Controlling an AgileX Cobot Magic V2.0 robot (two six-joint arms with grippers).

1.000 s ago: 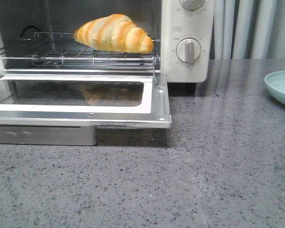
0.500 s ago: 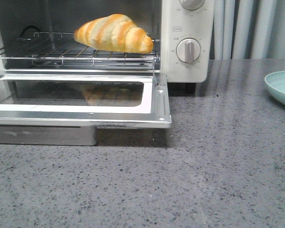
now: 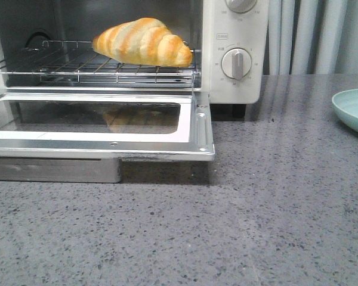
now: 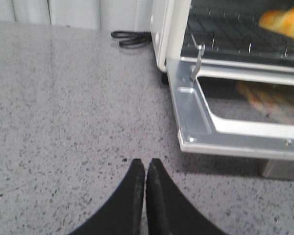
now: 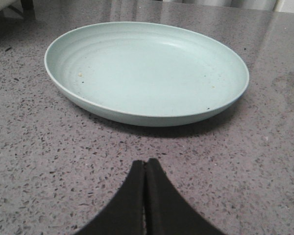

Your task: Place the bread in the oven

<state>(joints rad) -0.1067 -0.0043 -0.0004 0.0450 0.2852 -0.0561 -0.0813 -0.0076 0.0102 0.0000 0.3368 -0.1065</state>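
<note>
- The counter (image 3: 274, 226), grey speckled stone, carries everything in sight; both arms sit low over it, away from the work.
- The oven (image 3: 235, 77), cream-white with round dials, stands at the back left. Its glass door (image 3: 95, 119) lies folded flat toward the camera, so the cavity is open.
- The plate (image 5: 147, 68), pale green and bare, lies on the counter well to the right of the oven, just ahead of the right arm.
- The wire rack (image 3: 77, 68) spans the cavity and bears the loaf.
- The bread (image 3: 142, 42), golden with cream stripes, rests on the rack toward its right side, fully inside the oven. By my reading the placing is done; only shutting the door could remain.
- The left tool (image 4: 146, 169) has its black tips pressed together, holding nothing, near the door's front corner.
- The right tool (image 5: 145, 169) is likewise closed and empty, facing the plate.
- Risks, as I judge them: the left tool sits close to the door's edge, so a careless swing could knock the door, jolt the rack and shift the loaf. If the door is lifted from one corner, a closed tool may slip off the smooth metal rim and let it drop back.
</note>
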